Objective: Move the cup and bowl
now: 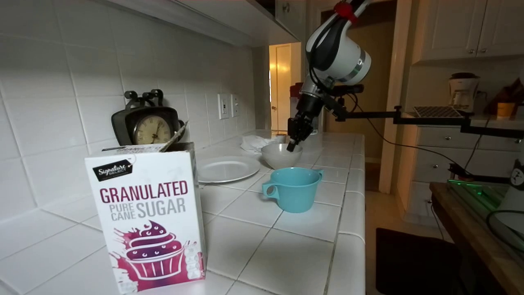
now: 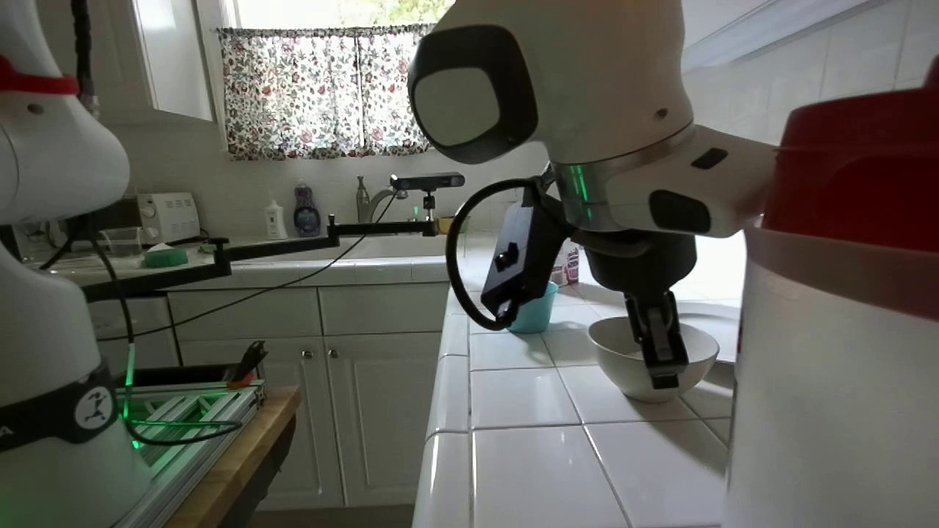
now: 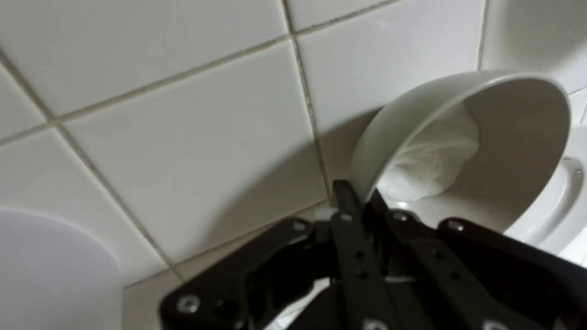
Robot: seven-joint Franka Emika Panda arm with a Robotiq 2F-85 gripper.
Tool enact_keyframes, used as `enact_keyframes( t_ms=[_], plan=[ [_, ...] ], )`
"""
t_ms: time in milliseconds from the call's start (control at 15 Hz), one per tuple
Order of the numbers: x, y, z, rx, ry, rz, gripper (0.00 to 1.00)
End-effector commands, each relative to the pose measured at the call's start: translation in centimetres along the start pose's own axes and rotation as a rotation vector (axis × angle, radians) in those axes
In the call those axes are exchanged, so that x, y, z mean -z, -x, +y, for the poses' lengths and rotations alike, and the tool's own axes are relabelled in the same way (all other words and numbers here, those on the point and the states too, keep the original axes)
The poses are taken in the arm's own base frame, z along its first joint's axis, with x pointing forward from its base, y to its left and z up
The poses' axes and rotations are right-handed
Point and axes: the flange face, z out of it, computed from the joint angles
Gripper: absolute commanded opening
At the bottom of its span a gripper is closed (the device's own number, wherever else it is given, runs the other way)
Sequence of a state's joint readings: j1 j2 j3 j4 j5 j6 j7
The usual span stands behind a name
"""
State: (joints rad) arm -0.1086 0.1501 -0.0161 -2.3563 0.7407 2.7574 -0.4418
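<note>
The white-tiled wall [image 1: 204,78] is fitted with 2 cover plates [image 1: 223,106]. A far door [image 1: 282,82] is bathed in yellow light; the window [image 2: 337,13] is partly screened by flowered curtains [image 2: 290,95].

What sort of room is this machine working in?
It looks like a kitchen, probably in a home: there's a sink, what seems to be a coffee maker, and a sugar box.

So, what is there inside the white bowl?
In the wrist view, a white lumpy substance lies in the bowl; I cannot tell what it is. It hides the surface beneath.
</note>
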Motion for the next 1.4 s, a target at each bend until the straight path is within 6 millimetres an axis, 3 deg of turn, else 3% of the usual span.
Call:
enact_keyframes(
  t_ms=[0, 333, 600, 933, 1333],
  plan=[
    [-0.2, -0.2, 0.2, -0.001, -0.003, 0.021, 0.33],
    [0.5, -0.1, -0.6, 0.022, 0.002, 0.034, 0.70],
    [2.8, 0.5, -2.5, 0.091, -0.018, 0.051, 0.98],
    [7.0, 2.1, -4.6, 0.213, -0.041, 0.068, 1.00],
    [11.6, 5.6, -4.6, 0.314, -0.023, -0.029, 1.00]
  ],
)
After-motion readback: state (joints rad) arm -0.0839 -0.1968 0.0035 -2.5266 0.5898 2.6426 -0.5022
